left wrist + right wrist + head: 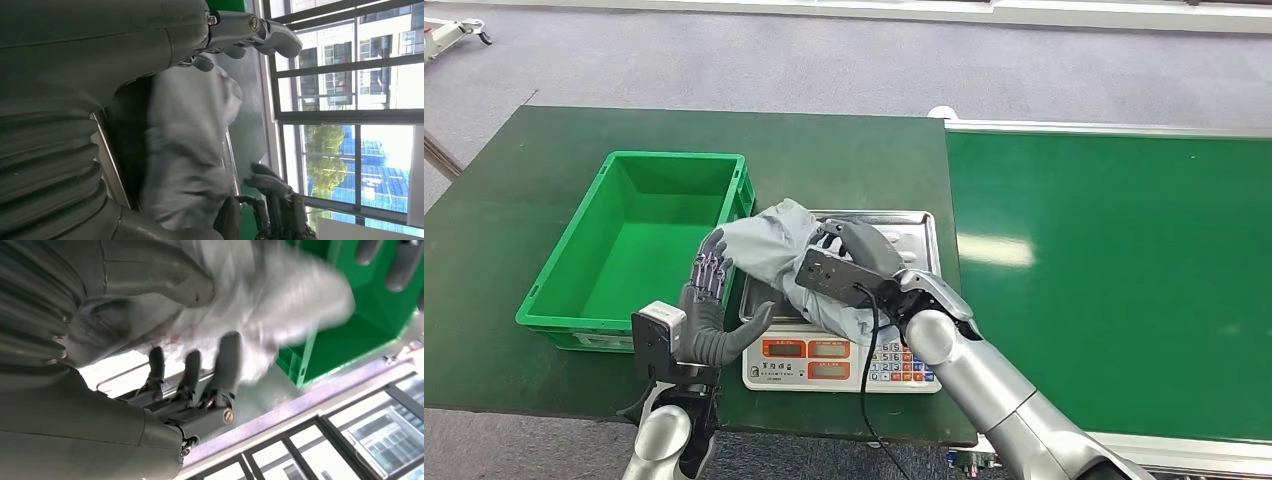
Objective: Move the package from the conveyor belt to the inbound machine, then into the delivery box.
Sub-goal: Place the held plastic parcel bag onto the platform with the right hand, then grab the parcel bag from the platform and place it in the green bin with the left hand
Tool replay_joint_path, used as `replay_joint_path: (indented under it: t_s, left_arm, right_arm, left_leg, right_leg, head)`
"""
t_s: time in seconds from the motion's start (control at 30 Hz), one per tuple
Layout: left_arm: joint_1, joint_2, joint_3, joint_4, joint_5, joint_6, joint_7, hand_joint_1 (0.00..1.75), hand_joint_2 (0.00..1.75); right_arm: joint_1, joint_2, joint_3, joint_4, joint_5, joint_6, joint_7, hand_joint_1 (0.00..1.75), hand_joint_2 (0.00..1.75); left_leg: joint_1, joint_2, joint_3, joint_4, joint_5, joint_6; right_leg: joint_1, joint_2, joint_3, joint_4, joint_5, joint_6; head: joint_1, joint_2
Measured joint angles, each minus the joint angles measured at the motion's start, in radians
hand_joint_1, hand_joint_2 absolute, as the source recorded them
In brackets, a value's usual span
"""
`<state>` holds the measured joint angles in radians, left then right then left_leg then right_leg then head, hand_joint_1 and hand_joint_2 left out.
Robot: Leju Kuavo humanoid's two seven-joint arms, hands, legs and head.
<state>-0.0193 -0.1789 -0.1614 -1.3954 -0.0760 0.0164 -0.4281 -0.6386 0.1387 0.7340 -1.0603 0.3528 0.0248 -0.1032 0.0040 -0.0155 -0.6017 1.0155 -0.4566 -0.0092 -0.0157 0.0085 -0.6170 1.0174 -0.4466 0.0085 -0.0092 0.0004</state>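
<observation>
Head view: I see the right hand (pixel 849 250) gripping the grey package (pixel 779 245) over the scale (pixel 844 360), beside the green box (pixel 639 250); left hand (pixel 709 310) spread, touching the package; left wrist view: fingers (pixel 275 187) apart; right wrist view: fingers (pixel 227 360) curled under the package.

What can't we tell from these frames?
- Scale readout: digits too small in the head view.
- Tray of the scale: mostly covered by the grey package and the right hand.
- Right hand's grip: fingers blurred against the package in the right wrist view.
- Left hand: contact with the package unclear; the package is blurred in the left wrist view.
- Green box: near inner wall hidden by its own rim.
</observation>
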Motion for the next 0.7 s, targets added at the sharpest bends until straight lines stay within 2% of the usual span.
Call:
replay_joint_path:
  t_s: [0.23, 0.4, 0.47, 0.57, 0.7]
  left_arm:
    - [0.0, 0.004, 0.0, -0.001, -0.013, 0.009, 0.004, 0.0, 1.75]
    - [-0.029, 0.016, 0.0, 0.018, -0.123, 0.051, 0.015, 0.0, 1.75]
    - [-0.067, 0.029, -0.006, 0.052, -0.21, 0.065, 0.023, 0.0, 1.75]
    - [-0.158, 0.051, -0.028, 0.142, -0.347, 0.052, 0.036, 0.0, 1.75]
    - [-0.313, 0.08, -0.085, 0.313, -0.515, -0.051, 0.014, 0.0, 1.75]
  right_arm:
    - [0.05, -0.04, -0.108, -0.02, -0.126, -0.045, -0.056, 0.0, 1.75]
    - [0.126, -0.053, -0.21, -0.039, -0.31, -0.016, -0.177, 0.0, 1.75]
    - [0.168, -0.055, -0.254, -0.053, -0.388, 0.014, -0.223, 0.0, 1.75]
    - [0.221, -0.057, -0.314, -0.075, -0.451, 0.04, -0.25, 0.0, 1.75]
    - [0.273, -0.057, -0.376, -0.104, -0.473, 0.061, -0.253, 0.0, 1.75]
  left_leg:
    - [0.0, 0.0, 0.0, 0.0, 0.0, 0.0]
    - [0.0, -0.001, 0.0, 0.0, 0.0, 0.0]
    - [0.0, -0.001, 0.0, 0.0, 0.0, 0.0]
    - [0.0, -0.001, 0.0, 0.0, 0.0, 0.0]
    - [0.0, -0.001, 0.0, 0.0, 0.001, 0.0]
  right_leg:
    - [-0.001, 0.0, 0.0, 0.0, 0.0, 0.0]
    - [0.0, -0.001, 0.0, 0.0, 0.0, 0.0]
    - [0.0, -0.001, 0.0, 0.0, 0.0, 0.0]
    - [0.0, -0.001, 0.0, 0.0, 0.0, 0.0]
    - [0.0, -0.001, 0.0, 0.0, 0.001, 0.0]
  head:
    - [0.0, 0.0]
    - [0.0, 0.0]
    - [0.0, 0.0]
    - [0.0, 0.0]
    - [0.0, 0.0]
